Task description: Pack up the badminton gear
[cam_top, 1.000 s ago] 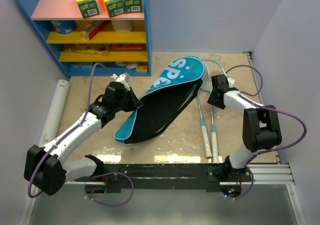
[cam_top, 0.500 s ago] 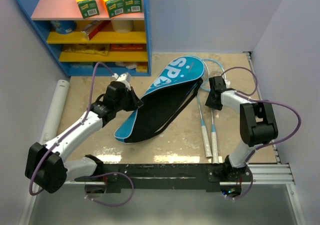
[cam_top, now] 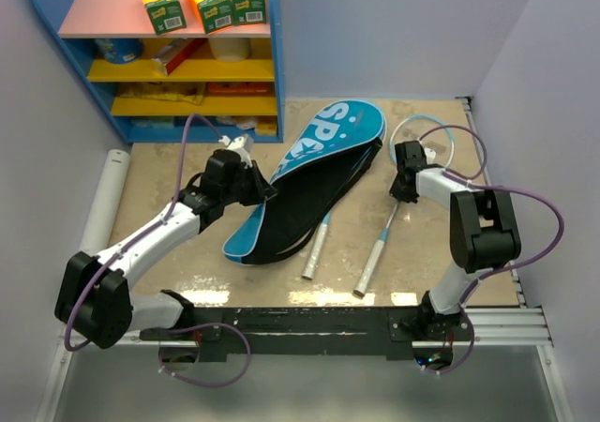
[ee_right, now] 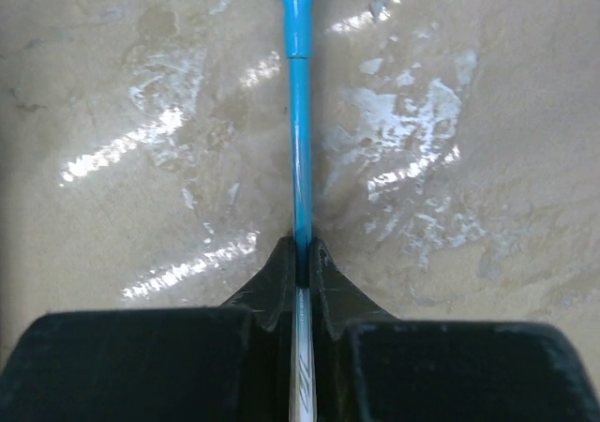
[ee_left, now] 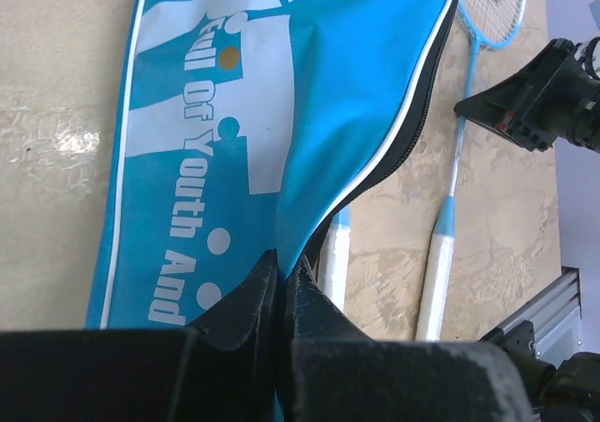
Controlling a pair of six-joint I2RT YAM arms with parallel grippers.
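Observation:
The long blue bag [cam_top: 323, 164] lies slanted across the table middle, its black inside showing. My left gripper [cam_top: 265, 195] is shut on the bag's blue upper flap [ee_left: 281, 94] at its edge; the gripper [ee_left: 281, 277] holds that flap raised. One racket's white handle [cam_top: 316, 248] sticks out from under the flap [ee_left: 333, 263], its head hidden. The other racket lies to the right, head [cam_top: 427, 136] at the back and handle [cam_top: 370, 267] toward me. My right gripper [cam_top: 401, 192] is shut on this racket's thin blue shaft [ee_right: 298, 113], the gripper [ee_right: 300, 253] low over the table.
A blue shelf unit [cam_top: 187, 84] stands at the back left with orange-green boxes [cam_top: 202, 0] on top. A white tube [cam_top: 103, 206] lies along the left wall. Walls close in on both sides, and a metal rail [cam_top: 506, 324] runs along the front.
My right gripper has shut on the racket shaft. Both rackets have swung, their handles moving left, and one now runs under the bag's flap. The bag and left gripper shifted slightly back and right.

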